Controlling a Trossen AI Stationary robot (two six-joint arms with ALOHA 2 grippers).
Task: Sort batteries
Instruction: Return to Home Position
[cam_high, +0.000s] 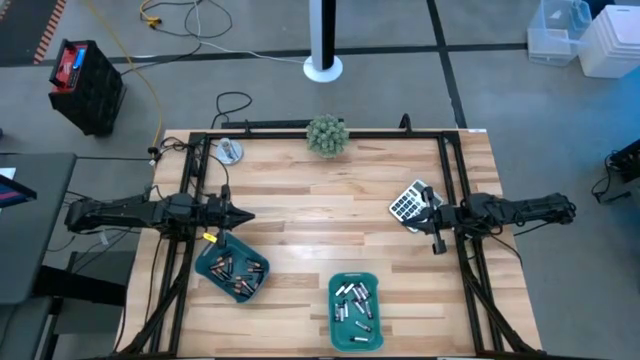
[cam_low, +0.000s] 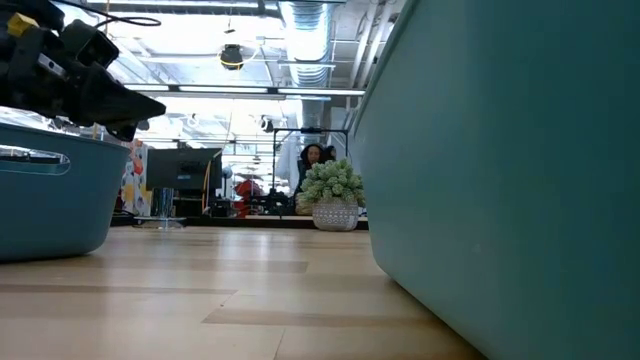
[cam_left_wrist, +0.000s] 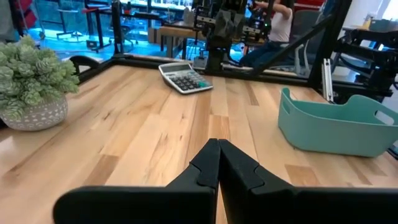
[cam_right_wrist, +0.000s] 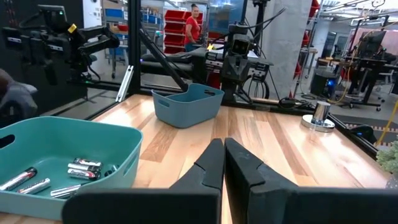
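Two teal trays hold the batteries. The left tray (cam_high: 232, 270) has dark cells with coppery ends (cam_high: 240, 275). The middle tray (cam_high: 355, 312) has silvery cells (cam_high: 352, 300), which also show in the right wrist view (cam_right_wrist: 74, 169). My left gripper (cam_high: 246, 216) is shut and empty. It points level toward the table's right, above the wood just beyond the left tray's far edge (cam_low: 158, 104) (cam_left_wrist: 218, 148). My right gripper (cam_high: 427, 210) points level toward the table's left, over the near right edge of the grey calculator (cam_high: 407, 201). Its fingers (cam_right_wrist: 223, 148) are together with nothing between them.
A small potted plant (cam_high: 327, 134) stands at the table's far edge, with a silver round thing (cam_high: 230, 151) at the far left. Black frame rails (cam_high: 458, 180) run along the sides. Bare wood (cam_high: 320, 220) lies between the two grippers. A person (cam_low: 312, 158) sits in the room beyond.
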